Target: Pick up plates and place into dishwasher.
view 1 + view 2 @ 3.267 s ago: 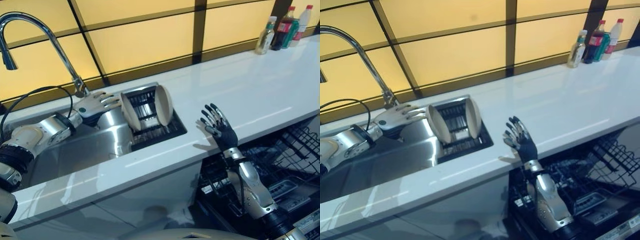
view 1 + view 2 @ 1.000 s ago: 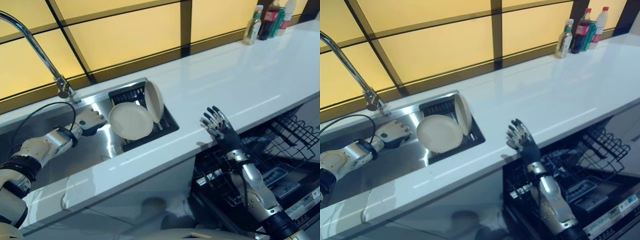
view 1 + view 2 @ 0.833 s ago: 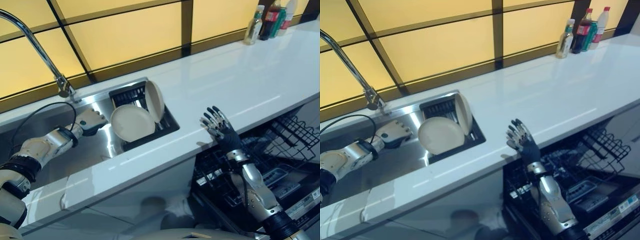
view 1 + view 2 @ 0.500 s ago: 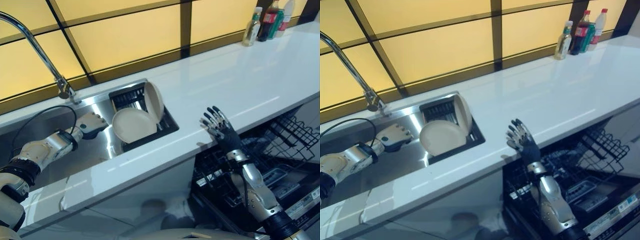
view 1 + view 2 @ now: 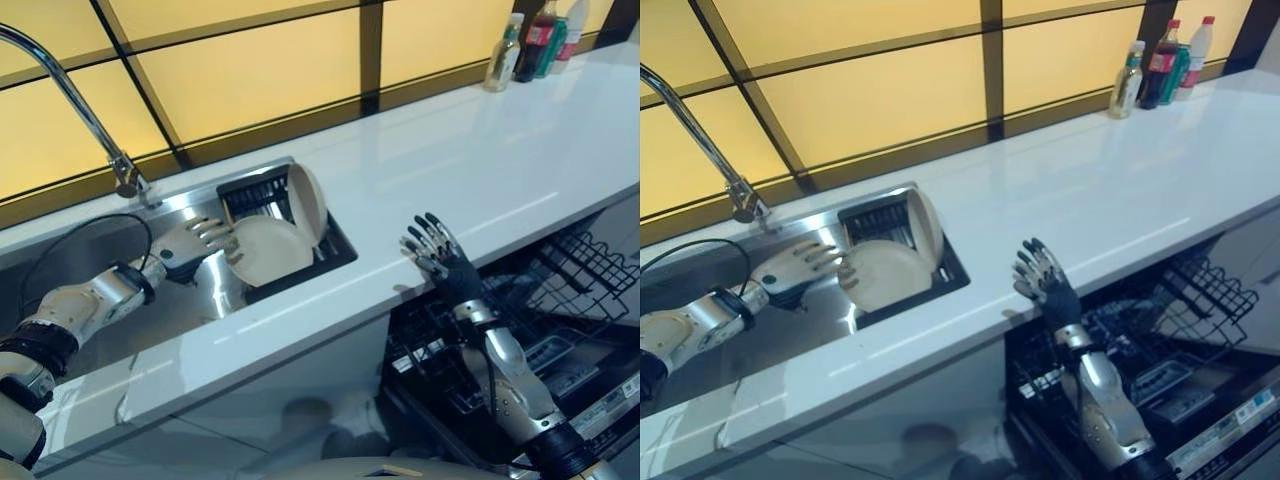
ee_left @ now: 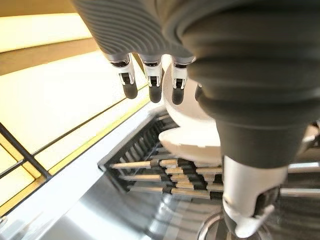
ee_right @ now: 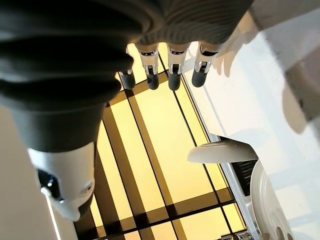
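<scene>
Plate (image 5: 268, 251), tilted in sink rack (image 5: 331, 243), second plate (image 5: 306, 203) upright behind. Left hand (image 5: 196, 239), fingers spread straight, tips at its rim, nothing clamped. Right hand (image 5: 437, 250) open, idle above dishwasher (image 5: 560, 330). I'd curl thumb behind rim before lifting.

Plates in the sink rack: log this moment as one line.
left hand open, fingertips at leaning plate | second plate upright in rack | right hand open, idle above dishwasher
</scene>
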Tool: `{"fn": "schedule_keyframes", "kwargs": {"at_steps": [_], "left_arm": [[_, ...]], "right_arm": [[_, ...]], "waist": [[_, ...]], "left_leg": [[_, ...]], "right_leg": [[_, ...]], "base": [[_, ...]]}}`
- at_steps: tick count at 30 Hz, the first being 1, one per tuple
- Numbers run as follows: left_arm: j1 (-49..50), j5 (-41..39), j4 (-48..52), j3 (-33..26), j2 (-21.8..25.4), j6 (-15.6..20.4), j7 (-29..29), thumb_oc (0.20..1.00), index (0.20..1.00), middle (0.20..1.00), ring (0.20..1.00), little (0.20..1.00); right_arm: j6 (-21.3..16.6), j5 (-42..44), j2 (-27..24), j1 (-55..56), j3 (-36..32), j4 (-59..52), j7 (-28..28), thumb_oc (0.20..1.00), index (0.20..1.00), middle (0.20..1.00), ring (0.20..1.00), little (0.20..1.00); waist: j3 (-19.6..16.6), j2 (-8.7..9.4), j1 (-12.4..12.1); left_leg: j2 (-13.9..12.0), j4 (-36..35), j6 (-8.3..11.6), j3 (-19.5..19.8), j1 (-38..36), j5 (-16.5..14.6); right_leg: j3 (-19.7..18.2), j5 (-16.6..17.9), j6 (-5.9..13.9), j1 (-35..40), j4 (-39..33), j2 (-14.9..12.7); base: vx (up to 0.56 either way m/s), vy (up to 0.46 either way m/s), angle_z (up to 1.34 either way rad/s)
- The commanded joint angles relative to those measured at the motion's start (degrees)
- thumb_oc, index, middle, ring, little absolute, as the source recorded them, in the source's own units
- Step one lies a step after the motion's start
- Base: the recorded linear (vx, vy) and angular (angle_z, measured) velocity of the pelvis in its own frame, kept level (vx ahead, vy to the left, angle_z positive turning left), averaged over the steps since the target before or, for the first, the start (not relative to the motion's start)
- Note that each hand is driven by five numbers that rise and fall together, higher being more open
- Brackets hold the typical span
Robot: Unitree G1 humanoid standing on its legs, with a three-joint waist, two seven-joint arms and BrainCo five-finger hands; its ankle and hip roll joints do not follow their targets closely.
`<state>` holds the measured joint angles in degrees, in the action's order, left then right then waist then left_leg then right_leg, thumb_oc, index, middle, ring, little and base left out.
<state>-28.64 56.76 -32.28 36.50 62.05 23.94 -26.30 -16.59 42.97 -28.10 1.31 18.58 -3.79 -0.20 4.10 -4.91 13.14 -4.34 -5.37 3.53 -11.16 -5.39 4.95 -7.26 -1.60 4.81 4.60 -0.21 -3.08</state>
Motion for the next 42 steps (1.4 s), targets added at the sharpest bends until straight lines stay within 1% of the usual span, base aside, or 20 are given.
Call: {"fn": "schedule_keyframes", "kwargs": {"at_steps": [1,3,6,9,15,19,24,30,33,34,35,36,37,42], "left_arm": [[-0.2,-1.54,-0.1,-5.79,2.83,0.1,-5.83,1.0,1.0,1.0,1.0,1.0],[0.54,-1.03,0.17,-6.0,2.26,0.55,-6.2,1.0,1.0,1.0,1.0,1.0],[1.76,-1.63,0.77,-5.95,1.36,0.18,-5.51,1.0,1.0,1.0,1.0,1.0],[2.27,-2.7,0.88,-5.7,0.26,0.13,-4.26,1.0,1.0,1.0,1.0,1.0],[2.07,-4.39,-1.01,-4.21,-1.51,-0.9,-4.67,1.0,1.0,1.0,1.0,1.0],[2.29,-4.41,-1.69,-3.84,-1.08,-1.06,-5.78,1.0,1.0,1.0,1.0,1.0],[3.56,-3.58,-2.29,-4.02,-1.05,-2.89,-6.52,1.0,1.0,1.0,1.0,1.0],[3.7,-3.96,-3.74,-3.18,-2.29,-4.31,-5.84,1.0,1.0,1.0,1.0,1.0],[4.1,-4.8,-3.21,-2.48,-2.17,-4.87,-4.47,1.0,1.0,1.0,1.0,1.0],[4.44,-4.86,-3.01,-2.51,-2.14,-5.13,-3.94,0.918,0.918,0.918,0.918,0.918],[4.71,-4.64,-3.0,-2.51,-2.23,-5.31,-3.71,0.589,0.589,0.589,0.589,0.589],[4.8,-4.67,-3.09,-2.52,-2.08,-5.22,-3.48,0.294,0.294,0.294,0.294,0.294],[4.77,-4.82,-3.13,-2.39,-1.94,-5.2,-3.23,0.2,0.2,0.2,0.2,0.2],[3.76,-5.04,-4.08,-1.99,-1.58,-4.55,-3.63,0.2,0.2,0.2,0.2,0.2]], "right_arm": [[-3.16,1.13,-0.29,-0.34,-0.31,-4.31,0.78,1.0,1.0,1.0,1.0,1.0],[-3.16,1.03,-0.31,-0.37,-0.21,-4.25,0.78,1.0,1.0,1.0,1.0,1.0],[-3.09,1.16,-0.43,-0.21,-0.47,-4.0,1.12,1.0,1.0,1.0,1.0,1.0],[-2.49,1.05,-0.55,0.24,-1.03,-4.37,1.13,1.0,1.0,1.0,1.0,1.0],[-1.88,0.66,-1.17,0.62,-1.57,-5.14,1.26,1.0,1.0,1.0,1.0,1.0],[-1.74,0.67,-1.5,0.85,-2.26,-4.84,2.07,1.0,1.0,1.0,1.0,1.0],[-0.68,1.41,-2.7,2.22,-4.01,-5.8,3.9,1.0,1.0,1.0,1.0,1.0],[-0.18,1.63,-3.31,2.2,-5.15,-6.21,4.47,1.0,1.0,1.0,1.0,1.0],[0.56,1.75,-3.75,2.2,-5.57,-6.88,4.32,1.0,1.0,1.0,1.0,1.0],[0.67,1.62,-3.64,2.36,-5.62,-7.02,4.37,1.0,1.0,1.0,1.0,1.0],[0.66,1.5,-3.53,2.47,-5.52,-7.08,4.34,1.0,1.0,1.0,1.0,1.0],[0.56,1.36,-3.46,2.65,-5.42,-7.17,4.34,1.0,1.0,1.0,1.0,1.0],[0.48,1.25,-3.41,2.76,-5.27,-7.22,4.27,1.0,1.0,1.0,1.0,1.0],[0.13,1.15,-3.29,2.87,-4.93,-7.02,4.46,1.0,1.0,1.0,1.0,1.0]], "waist": [[-1.1,1.63,-0.54],[-0.99,1.62,-0.49],[-0.9,1.59,-0.34],[-0.69,1.54,0.08],[0.47,1.34,1.25],[1.27,1.15,2.0],[1.97,0.92,2.92],[2.84,0.57,3.55],[3.1,0.43,3.72],[3.15,0.44,3.74],[3.12,0.44,3.76],[3.12,0.42,3.78],[3.09,0.4,3.79],[3.05,0.27,3.9]], "left_leg": [[1.89,0.37,-3.33,0.23,-0.49,-5.61],[1.86,0.37,-3.31,0.13,-0.51,-5.6],[1.82,0.37,-3.31,0.12,-0.58,-5.59],[1.78,0.37,-3.35,0.07,-0.46,-5.57],[1.63,0.37,-3.42,-0.45,-0.21,-5.38],[1.37,0.37,-3.37,-0.94,-0.07,-5.22],[1.24,0.57,-3.28,-1.44,0.09,-4.99],[1.22,0.81,-3.1,-1.6,0.64,-4.66],[1.15,0.78,-2.99,-1.54,0.41,-4.58],[1.16,0.8,-2.97,-1.52,0.35,-4.57],[1.17,0.77,-2.96,-1.46,0.32,-4.55],[1.17,0.78,-2.93,-1.47,0.34,-4.53],[1.17,0.79,-2.92,-1.45,0.32,-4.5],[1.15,0.79,-2.82,-1.59,0.22,-4.42]], "right_leg": [[2.23,3.88,4.31,-4.48,-0.4,-1.38],[2.16,3.9,4.26,-4.56,-0.32,-1.37],[2.1,3.79,4.24,-4.64,-0.09,-1.38],[1.77,3.63,4.26,-4.94,0.29,-1.39],[0.91,3.5,4.19,-5.9,1.06,-1.2],[0.08,3.28,4.28,-6.58,1.88,-0.97],[-0.57,3.2,4.17,-7.23,2.48,-0.79],[-1.3,3.43,4.14,-7.93,2.68,-0.63],[-1.3,3.51,4.22,-7.64,2.49,-0.73],[-1.28,3.51,4.24,-7.49,2.41,-0.76],[-1.28,3.51,4.24,-7.4,2.29,-0.78],[-1.23,3.48,4.26,-7.35,2.26,-0.81],[-1.18,3.45,4.24,-7.29,2.26,-0.82],[-0.9,3.38,4.23,-7.16,2.28,-0.88]], "base": [[0.0,0.0,0.0],[0.0,0.0,0.0],[0.01,-0.001,0.0],[0.02,-0.001,-0.01],[0.01,-0.004,-0.09],[0.02,-0.003,-0.01],[0.04,0.001,-0.17],[0.01,0.007,-0.07],[0.03,0.009,-0.07],[0.0,0.0,0.0],[0.0,0.0,0.0],[0.0,0.0,0.0],[0.0,0.0,0.0],[0.0,0.0,0.0]]}}
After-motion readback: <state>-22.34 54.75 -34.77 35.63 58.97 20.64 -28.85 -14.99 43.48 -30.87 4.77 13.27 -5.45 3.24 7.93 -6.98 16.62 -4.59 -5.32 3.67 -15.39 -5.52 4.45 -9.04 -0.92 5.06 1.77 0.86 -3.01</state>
